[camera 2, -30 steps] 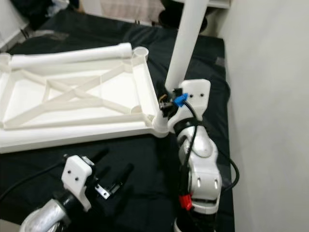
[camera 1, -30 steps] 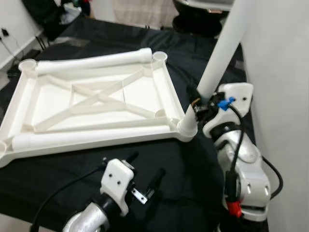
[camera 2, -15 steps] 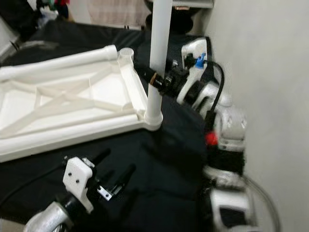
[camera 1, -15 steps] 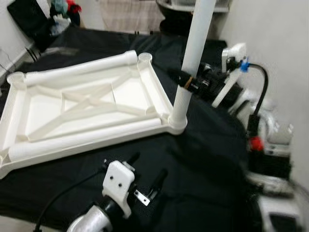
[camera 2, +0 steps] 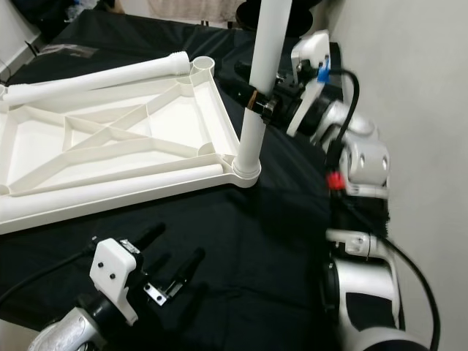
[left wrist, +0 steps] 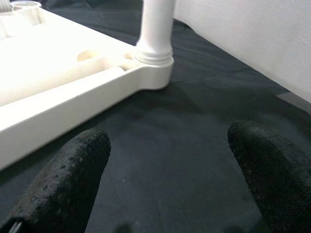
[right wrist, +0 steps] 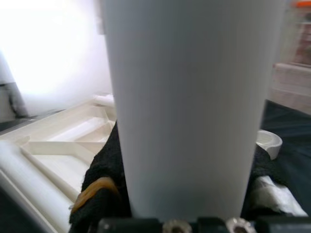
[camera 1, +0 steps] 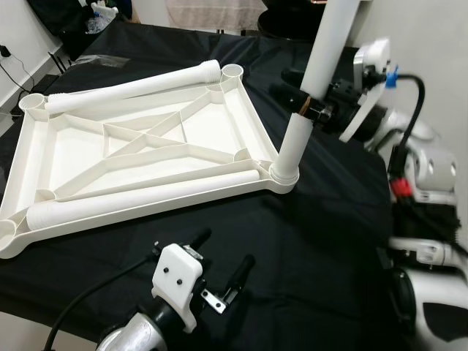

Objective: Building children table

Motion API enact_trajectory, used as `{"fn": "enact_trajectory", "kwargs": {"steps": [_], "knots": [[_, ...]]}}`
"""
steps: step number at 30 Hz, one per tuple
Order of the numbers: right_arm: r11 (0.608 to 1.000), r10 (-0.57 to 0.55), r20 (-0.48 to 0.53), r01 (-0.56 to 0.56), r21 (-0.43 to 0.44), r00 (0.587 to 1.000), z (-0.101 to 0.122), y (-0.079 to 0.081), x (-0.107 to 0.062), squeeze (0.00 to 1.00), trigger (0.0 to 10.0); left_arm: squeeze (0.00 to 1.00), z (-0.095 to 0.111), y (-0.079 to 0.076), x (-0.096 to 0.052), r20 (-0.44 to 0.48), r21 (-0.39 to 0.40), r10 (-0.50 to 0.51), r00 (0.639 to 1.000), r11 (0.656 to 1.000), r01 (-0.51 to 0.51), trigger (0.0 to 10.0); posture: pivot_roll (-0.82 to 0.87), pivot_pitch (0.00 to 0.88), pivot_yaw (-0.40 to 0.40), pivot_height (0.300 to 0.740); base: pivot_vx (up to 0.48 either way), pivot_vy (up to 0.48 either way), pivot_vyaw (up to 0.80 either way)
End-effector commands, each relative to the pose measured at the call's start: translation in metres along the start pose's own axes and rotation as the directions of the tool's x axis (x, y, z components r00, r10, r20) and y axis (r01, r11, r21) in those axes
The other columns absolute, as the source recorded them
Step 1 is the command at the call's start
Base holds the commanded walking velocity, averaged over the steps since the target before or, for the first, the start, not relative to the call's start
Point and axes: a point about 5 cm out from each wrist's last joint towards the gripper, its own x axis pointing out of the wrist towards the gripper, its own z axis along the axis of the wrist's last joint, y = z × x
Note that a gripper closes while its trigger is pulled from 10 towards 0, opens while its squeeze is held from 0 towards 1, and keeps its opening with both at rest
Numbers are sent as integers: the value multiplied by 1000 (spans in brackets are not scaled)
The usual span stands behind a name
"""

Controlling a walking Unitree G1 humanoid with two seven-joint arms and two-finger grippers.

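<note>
A black cloth covers the work surface, a plain white wall rises along its right side, and dark bags with scattered clothes sit beyond its far left corner.

Nothing to read here, honestly: no labels, brand names, numbers or signs that I can make out on anything in any of the views.

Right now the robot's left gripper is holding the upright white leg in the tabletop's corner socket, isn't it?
Not the left. The right gripper clamps the upright white leg in the tabletop's corner socket, as the left eye view shows. The left gripper hangs open over the black cloth.
</note>
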Motion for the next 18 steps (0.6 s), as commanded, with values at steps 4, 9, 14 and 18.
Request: {"fn": "enact_trajectory", "kwargs": {"steps": [4, 9, 14, 18], "knots": [[877, -464, -231, 406, -256, 855, -42, 19, -14, 0, 0, 0, -10, 4, 2, -22, -9, -6, 1000, 1000, 6, 10000, 24, 183, -48, 740, 0, 0, 0], [835, -549, -289, 503, -222, 784, -70, 57, -16, 0, 0, 0, -13, 8, 6, -24, -5, -4, 1000, 1000, 4, 10000, 11, 148, -32, 740, 0, 0, 0], [842, -503, -361, 539, -2, 785, -81, 68, -4, 0, 10000, 0, -15, 10, 7, -25, 8, 12, 1000, 1000, -12, 10000, 45, 167, -27, 740, 0, 0, 0], [853, -475, -356, 520, 37, 805, -69, 46, -2, 0, 10000, 0, -10, 7, 0, -28, 6, 7, 1000, 1000, -7, 10000, 61, 205, -18, 740, 0, 0, 0]]}}
